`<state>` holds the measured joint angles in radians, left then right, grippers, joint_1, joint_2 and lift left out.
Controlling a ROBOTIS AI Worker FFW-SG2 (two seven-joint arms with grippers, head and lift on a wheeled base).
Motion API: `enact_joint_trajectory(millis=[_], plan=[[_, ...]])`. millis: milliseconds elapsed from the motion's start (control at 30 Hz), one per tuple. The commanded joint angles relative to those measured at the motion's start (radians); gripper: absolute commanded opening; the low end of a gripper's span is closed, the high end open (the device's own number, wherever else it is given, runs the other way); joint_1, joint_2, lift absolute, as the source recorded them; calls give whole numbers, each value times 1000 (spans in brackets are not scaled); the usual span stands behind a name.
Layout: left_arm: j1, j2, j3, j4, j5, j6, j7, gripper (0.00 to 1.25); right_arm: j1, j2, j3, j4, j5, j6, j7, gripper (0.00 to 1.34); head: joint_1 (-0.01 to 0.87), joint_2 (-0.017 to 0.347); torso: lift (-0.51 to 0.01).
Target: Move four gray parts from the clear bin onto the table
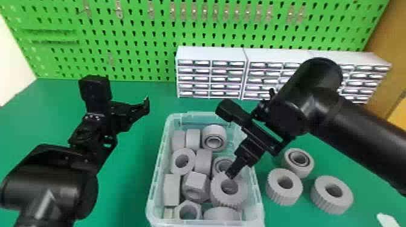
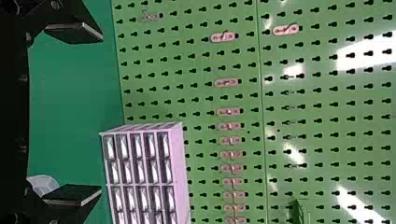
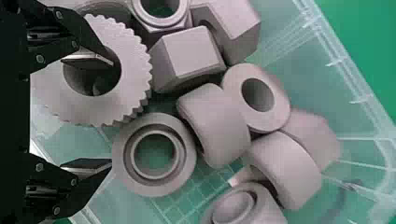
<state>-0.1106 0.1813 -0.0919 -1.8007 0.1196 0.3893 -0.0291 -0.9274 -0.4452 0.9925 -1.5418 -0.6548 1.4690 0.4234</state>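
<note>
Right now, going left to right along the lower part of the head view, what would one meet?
Left arm → clear bin of gray parts → toothed gray part → another toothed gray part → small white object.

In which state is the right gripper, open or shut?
The right gripper is open: its two fingers stand wide apart, one at the hole of a gray gear.

One clear bin [image 1: 155, 184] is provided, in which at least eleven gray parts [image 1: 239, 193] are contained; the exact total is obscured by overlap. On the worktop [image 1: 130, 181], two toothed rings [image 1: 273, 188] and one smooth ring [image 1: 290, 166] are located. One left gripper [image 1: 137, 111], one right gripper [image 1: 231, 173] and one pegboard [image 1: 133, 37] are counted.
</note>
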Motion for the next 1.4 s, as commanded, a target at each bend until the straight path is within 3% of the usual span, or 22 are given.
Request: enact_joint_trajectory(millis=[0,600,1367], plan=[[0,0,0,0,0,0,0,1108,-2,-7,17,0,-6,1,0,830,686,26,-50],[-1,-5,-5,0,-1,2,0,1108,-4,-13,44,2,14,-15,0,831,686,26,-50],[-1,-9,-6,1,-1,2,0,1108,1,6,80,29,31,-30,0,831,686,26,-50]])
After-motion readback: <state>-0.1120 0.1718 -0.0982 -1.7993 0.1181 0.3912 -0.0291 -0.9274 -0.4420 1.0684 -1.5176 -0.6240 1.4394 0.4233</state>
